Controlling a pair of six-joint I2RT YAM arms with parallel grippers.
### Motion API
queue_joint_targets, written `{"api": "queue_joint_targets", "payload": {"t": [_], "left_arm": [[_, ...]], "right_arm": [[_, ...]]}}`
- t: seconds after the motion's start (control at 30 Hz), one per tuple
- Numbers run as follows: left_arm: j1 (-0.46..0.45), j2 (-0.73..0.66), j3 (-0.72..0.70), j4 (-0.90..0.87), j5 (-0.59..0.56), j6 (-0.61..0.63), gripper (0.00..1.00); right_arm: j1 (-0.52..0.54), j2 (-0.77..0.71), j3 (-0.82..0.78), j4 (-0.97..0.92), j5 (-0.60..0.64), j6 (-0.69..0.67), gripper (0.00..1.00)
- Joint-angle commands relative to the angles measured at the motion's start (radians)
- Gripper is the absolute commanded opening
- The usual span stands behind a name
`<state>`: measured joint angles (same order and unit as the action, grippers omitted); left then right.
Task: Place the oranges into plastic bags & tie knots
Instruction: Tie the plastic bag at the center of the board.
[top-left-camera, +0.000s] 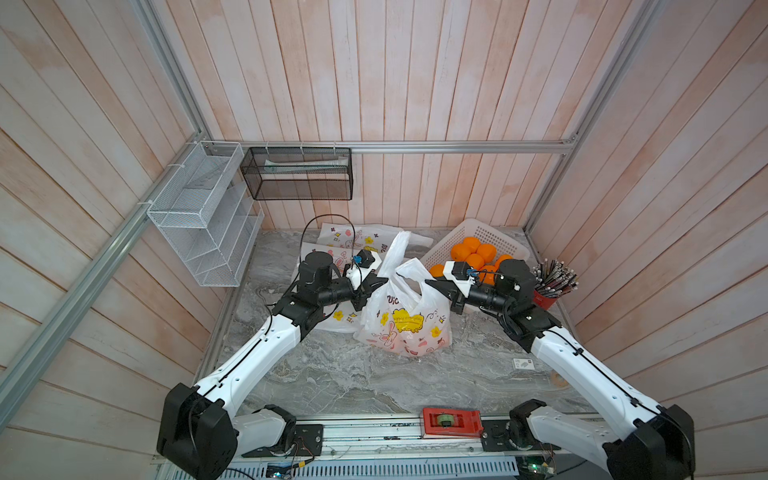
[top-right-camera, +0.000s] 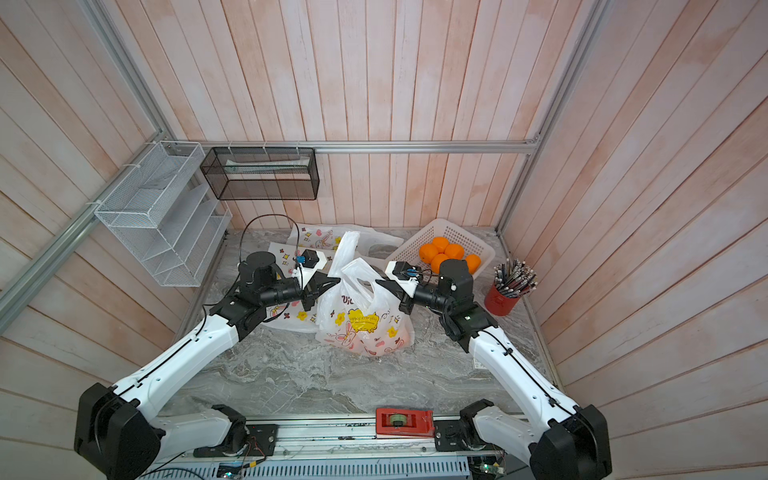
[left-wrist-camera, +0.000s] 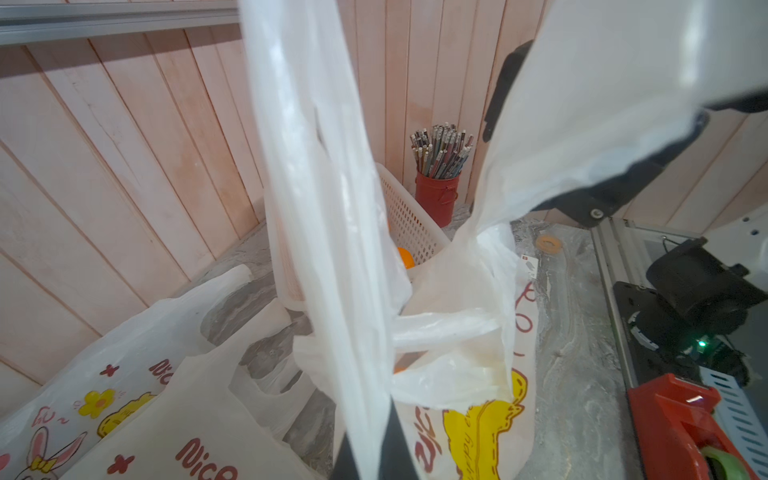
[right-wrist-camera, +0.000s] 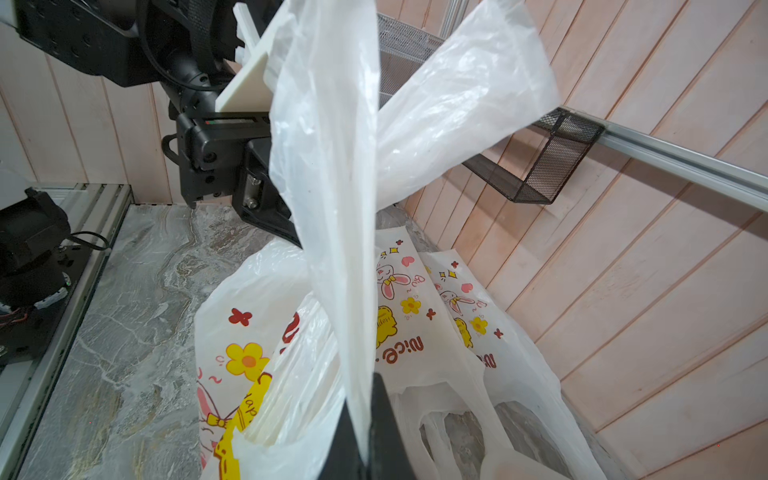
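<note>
A filled bag (top-left-camera: 405, 328), white and printed with cartoon bunnies and yellow flowers, stands near the middle of the grey marbled counter (top-left-camera: 332, 374). Pale shapes of the oranges (top-left-camera: 409, 348) inside it show through its lower part. The left gripper (top-left-camera: 379, 281) reaches in from the bag's left side. Its dark fingers (left-wrist-camera: 399, 457) are pressed flat together on one thin handle strap (left-wrist-camera: 316, 187), which rises loosely above them in the left wrist view. The right gripper (top-left-camera: 429, 284) comes in from the opposite side at about the same height, its fingers (right-wrist-camera: 386, 440) likewise pinched tight on the other handle strap (right-wrist-camera: 332, 166). Both straps stick up above the bag's mouth. They seem to cross each other there, though the crumpled translucent plastic makes this hard to be sure of. Behind the left arm, toward the far edge of the counter, several flat bags (top-left-camera: 353, 239) with the same print lie overlapping. In the far right corner a white perforated basket (top-left-camera: 494, 237) leans against the wall, holding a heap of loose oranges (top-left-camera: 473, 253), close behind the filled bag. A red pot of pencils (top-left-camera: 545, 297) stands at the right edge, just beside the right arm's wrist. A red tape dispenser (top-left-camera: 451, 422) sits on the rail along the near edge, between the two arm bases.
</note>
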<state>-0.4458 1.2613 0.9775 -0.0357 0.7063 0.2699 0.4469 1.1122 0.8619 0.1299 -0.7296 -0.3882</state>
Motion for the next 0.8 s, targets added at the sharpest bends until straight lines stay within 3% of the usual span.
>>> {"api": "queue_joint_targets", "payload": {"t": [0.0, 0.53, 0.77], "left_arm": [[-0.006, 0.02, 0.031, -0.025, 0.095, 0.029, 0.12], [-0.044, 0.112, 0.101, 0.012, 0.211, 0.017, 0.38], [-0.056, 0.134, 0.138, -0.002, 0.216, 0.019, 0.41]], "right_arm": [[0.021, 0.036, 0.055, -0.084, 0.019, -0.066, 0.0], [0.038, 0.125, 0.132, -0.158, 0.045, -0.133, 0.0], [0.039, 0.142, 0.145, -0.177, 0.07, -0.148, 0.0]]}}
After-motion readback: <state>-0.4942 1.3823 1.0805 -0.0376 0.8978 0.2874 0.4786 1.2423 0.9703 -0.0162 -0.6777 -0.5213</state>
